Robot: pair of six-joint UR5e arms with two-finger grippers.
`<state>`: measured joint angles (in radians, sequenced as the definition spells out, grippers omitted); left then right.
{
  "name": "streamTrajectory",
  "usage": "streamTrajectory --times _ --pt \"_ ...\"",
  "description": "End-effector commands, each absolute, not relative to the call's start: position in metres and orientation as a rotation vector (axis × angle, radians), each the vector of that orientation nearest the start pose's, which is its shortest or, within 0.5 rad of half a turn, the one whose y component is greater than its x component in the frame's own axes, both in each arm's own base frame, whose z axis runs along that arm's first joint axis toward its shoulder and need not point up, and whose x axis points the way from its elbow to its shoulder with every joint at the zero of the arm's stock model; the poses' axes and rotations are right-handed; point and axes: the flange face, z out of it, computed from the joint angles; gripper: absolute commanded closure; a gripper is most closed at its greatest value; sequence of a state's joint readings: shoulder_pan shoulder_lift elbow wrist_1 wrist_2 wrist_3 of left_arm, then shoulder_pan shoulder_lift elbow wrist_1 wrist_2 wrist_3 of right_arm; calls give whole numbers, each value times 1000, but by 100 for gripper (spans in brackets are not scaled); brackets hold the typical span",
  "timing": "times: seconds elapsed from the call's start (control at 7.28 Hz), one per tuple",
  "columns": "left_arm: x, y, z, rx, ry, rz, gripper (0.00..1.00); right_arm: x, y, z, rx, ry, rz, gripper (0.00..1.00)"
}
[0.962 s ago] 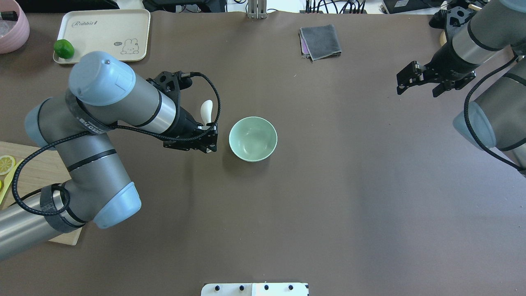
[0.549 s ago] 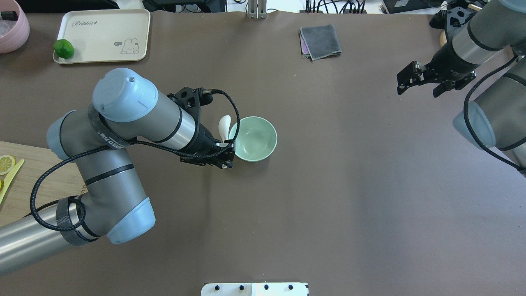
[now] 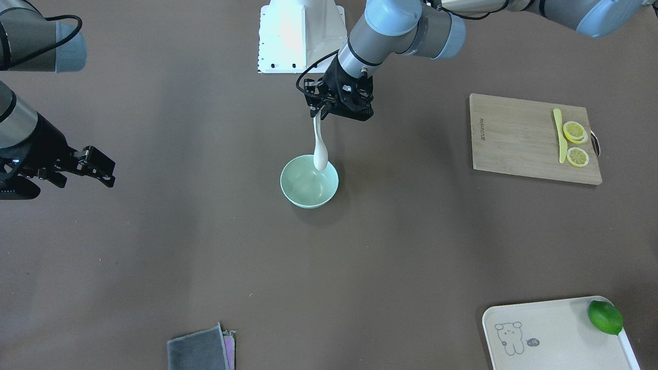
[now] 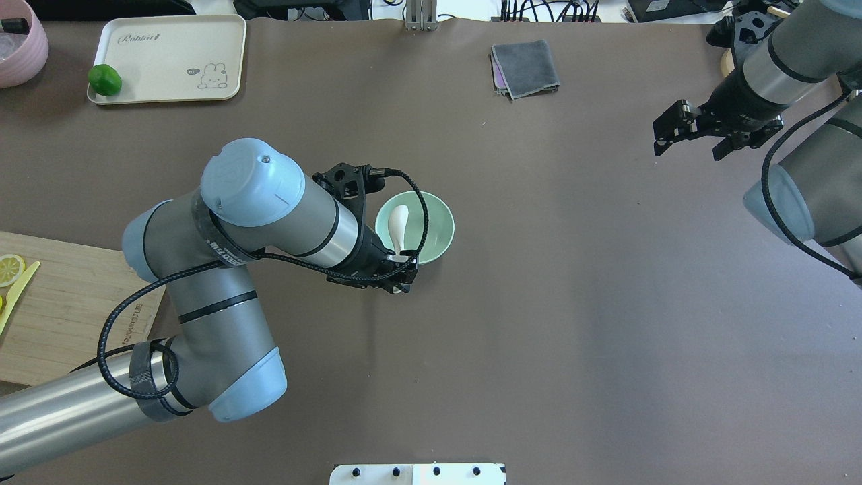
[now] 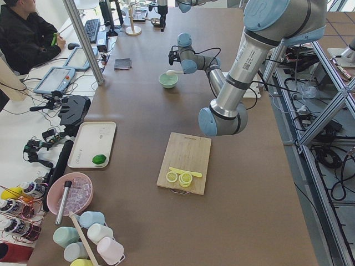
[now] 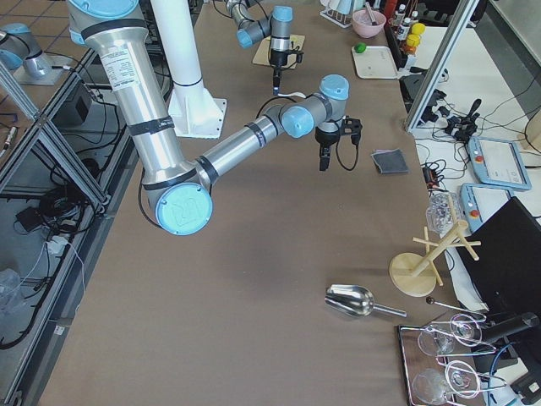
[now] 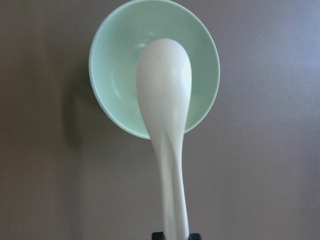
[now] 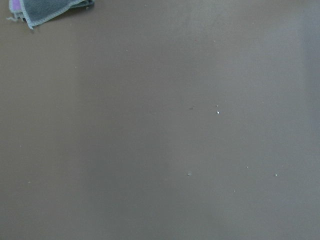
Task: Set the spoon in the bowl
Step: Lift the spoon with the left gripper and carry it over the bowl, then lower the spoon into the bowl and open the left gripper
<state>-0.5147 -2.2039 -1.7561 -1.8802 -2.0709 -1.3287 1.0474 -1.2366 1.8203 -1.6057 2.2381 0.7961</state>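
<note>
Straight out from the left gripper, had the spoon pinched by its handle end, with the scoop hung over the opening of the bowl, not yet let go. Judged pickup and carry done; left only to lower and release. Versus the earlier frames, moved the spoon from just beside the bowl's rim to over it; kept the right gripper spread, empty, parked well away from the left gripper.

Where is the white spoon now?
In the overhead view the spoon hangs near the middle of the table, held by the left gripper, its scoop over the bowl.
</note>
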Motion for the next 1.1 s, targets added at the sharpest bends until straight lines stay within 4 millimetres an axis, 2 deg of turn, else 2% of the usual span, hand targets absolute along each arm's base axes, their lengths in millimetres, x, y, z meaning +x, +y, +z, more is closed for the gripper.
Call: streamTrajectory --times 0.0,0.55,0.96 --pt "534 -399 169 5 1164 61 100 -235 -549 365 10 -831 76 0" --pt "542 -403 163 10 1172 65 100 -235 -551 367 8 -828 76 0" --pt "549 -413 172 45 1148 73 100 -234 -551 370 5 -825 78 0"
